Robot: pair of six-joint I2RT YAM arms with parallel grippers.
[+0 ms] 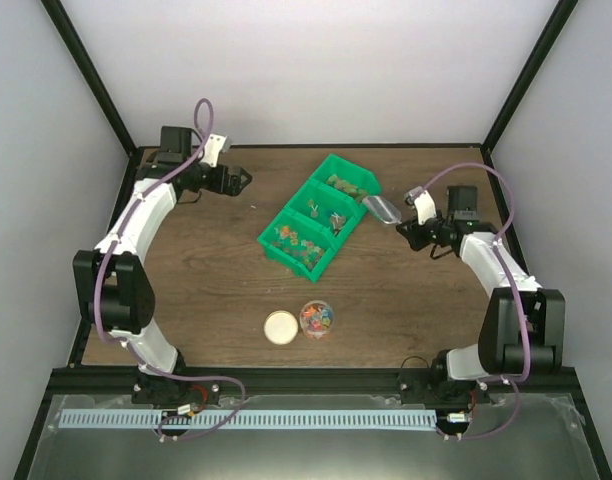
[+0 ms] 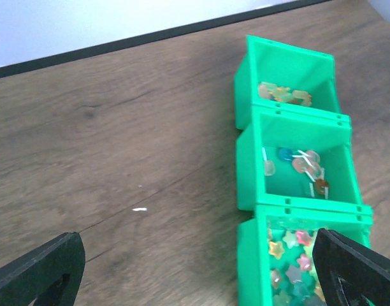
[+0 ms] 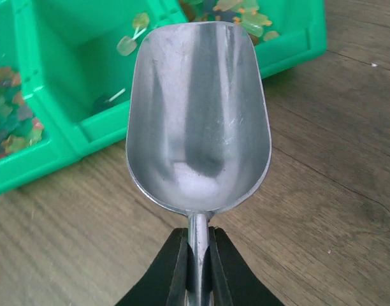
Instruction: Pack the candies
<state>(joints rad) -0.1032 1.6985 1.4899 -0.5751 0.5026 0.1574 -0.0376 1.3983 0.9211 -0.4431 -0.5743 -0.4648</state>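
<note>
The right tool (image 3: 199, 258) is pinching the thin handle of a metal scoop (image 3: 198, 108), whose bowl is empty and hangs over the bare bench (image 3: 322, 191) just beside a green tray (image 3: 55, 150) of three bins. The left tool (image 2: 196, 245) is spread wide with nothing between its fingers, looking down on the tray from the left side. The candies (image 1: 298, 240) lie in all three bins, and the bin nearest the arms looks fullest. More sit in the clear jar (image 1: 317, 319) near the front edge, its tan lid (image 1: 280, 327) off and just beside it. The step in hand seems to be loading the scoop. Dip its lip shallowly into the full bin and push along the floor toward a wall so the sweets ride up, then level the bowl before lifting. The tray looks light and may slide, so the free tool could steady it. Pour slowly, since the jar's mouth looks little wider than the scoop
</note>
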